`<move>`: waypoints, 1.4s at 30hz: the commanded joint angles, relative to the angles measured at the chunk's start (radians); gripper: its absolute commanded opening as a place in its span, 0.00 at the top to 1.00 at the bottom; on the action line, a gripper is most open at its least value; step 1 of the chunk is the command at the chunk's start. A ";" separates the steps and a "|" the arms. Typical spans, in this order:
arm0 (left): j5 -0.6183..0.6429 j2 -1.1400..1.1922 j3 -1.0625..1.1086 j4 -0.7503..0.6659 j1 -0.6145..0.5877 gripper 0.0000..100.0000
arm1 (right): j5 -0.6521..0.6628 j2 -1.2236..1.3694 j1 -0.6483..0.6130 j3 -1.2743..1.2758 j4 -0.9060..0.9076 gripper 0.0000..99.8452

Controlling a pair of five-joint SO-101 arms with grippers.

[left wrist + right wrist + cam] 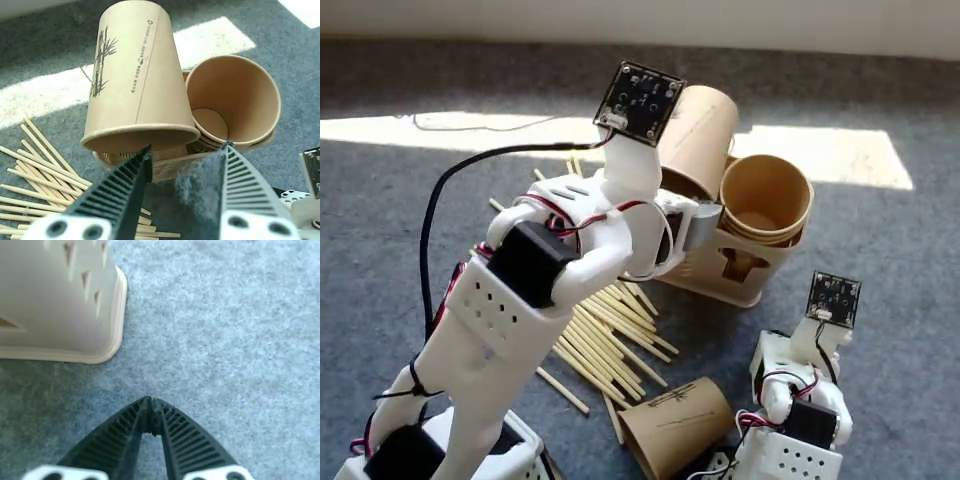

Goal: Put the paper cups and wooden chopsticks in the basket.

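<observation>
At the centre right of the high view, a beige plastic basket with cut-out sides (735, 268) sits on the grey carpet (890, 300), and it holds a stack of brown paper cups standing mouth-up (766, 200) in its right part. Beside them, toward the upper centre of the frame, a tall brown paper cup with a printed bamboo sketch (702, 132) leans mouth-down over the basket's left part. The left gripper (187, 150) hangs just in front of the basket's rim (167, 165), its black ribbed jaws spread wide with nothing between them, with the inverted cup (135, 80) and the stacked cups (235, 100) directly ahead. The pale wooden chopsticks (610, 340) lie scattered on the carpet at lower centre, partly hidden under the white left arm (530, 290). A third brown paper cup (675, 425) lies on its side at the bottom centre, beside the right arm (800, 400). The right gripper (151, 405) points down at bare carpet near the basket's corner (107, 315), its jaws pressed together and empty.
</observation>
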 commanded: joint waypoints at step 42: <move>0.003 -0.443 0.680 -0.779 0.019 0.83 | -0.005 -0.007 0.012 0.108 -0.022 0.98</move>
